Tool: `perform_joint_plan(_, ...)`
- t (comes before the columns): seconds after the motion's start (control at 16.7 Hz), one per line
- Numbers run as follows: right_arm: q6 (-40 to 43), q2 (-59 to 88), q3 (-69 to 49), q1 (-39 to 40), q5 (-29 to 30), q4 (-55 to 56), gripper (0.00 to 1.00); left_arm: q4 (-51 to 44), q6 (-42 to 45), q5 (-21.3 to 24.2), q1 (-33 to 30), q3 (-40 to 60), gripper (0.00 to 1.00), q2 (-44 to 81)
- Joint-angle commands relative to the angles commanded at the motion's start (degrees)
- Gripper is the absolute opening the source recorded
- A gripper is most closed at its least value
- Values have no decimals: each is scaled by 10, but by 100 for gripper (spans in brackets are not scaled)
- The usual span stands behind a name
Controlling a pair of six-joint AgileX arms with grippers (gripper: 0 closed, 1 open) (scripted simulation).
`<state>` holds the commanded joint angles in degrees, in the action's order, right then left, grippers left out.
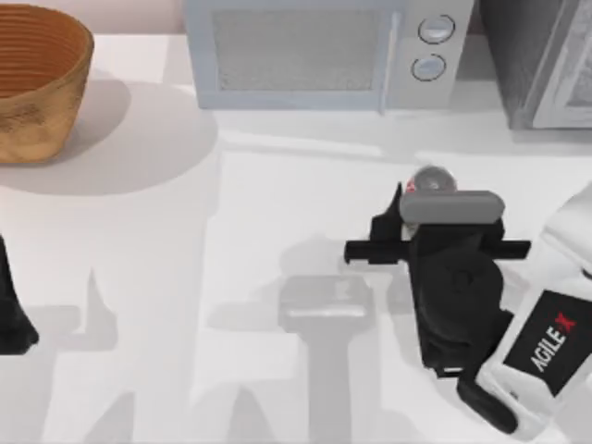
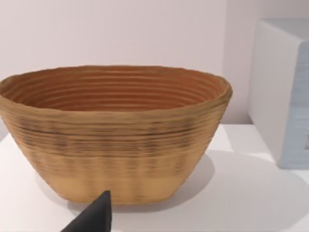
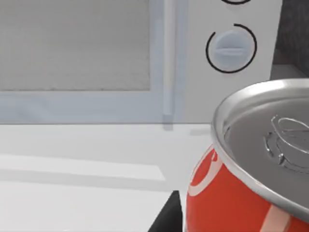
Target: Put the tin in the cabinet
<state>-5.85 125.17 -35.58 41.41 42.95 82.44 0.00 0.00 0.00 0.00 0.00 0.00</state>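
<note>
The tin (image 1: pixel 430 179), red with a silver top, sits at the tip of my right gripper (image 1: pixel 421 208) in front of the microwave's knobs. A black finger presses against its left side, and the grey wrist block hides most of the can. In the right wrist view the tin (image 3: pixel 241 193) looms very close with a dark finger (image 3: pixel 166 217) right beside it. The gripper looks shut on the tin. The cabinet (image 1: pixel 541 55), dark grey with a lighter door frame, stands at the back right. My left arm (image 1: pixel 14 314) is parked at the left edge.
A light grey microwave (image 1: pixel 314 51) with two round knobs stands at the back middle, next to the cabinet. A woven basket (image 1: pixel 37 83) sits at the back left and is also in the left wrist view (image 2: pixel 116 130), behind one dark fingertip (image 2: pixel 96 217).
</note>
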Motion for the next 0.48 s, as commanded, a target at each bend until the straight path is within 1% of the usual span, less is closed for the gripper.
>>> perform_joint_plan(0.36, -3, -213, -7, 0, -2, -232, 0, 0, 0, 0, 0, 0, 100, 0)
perform_joint_plan(0.48, -2, -267, -9, 0, -2, -287, 0, 0, 0, 0, 0, 0, 100, 0)
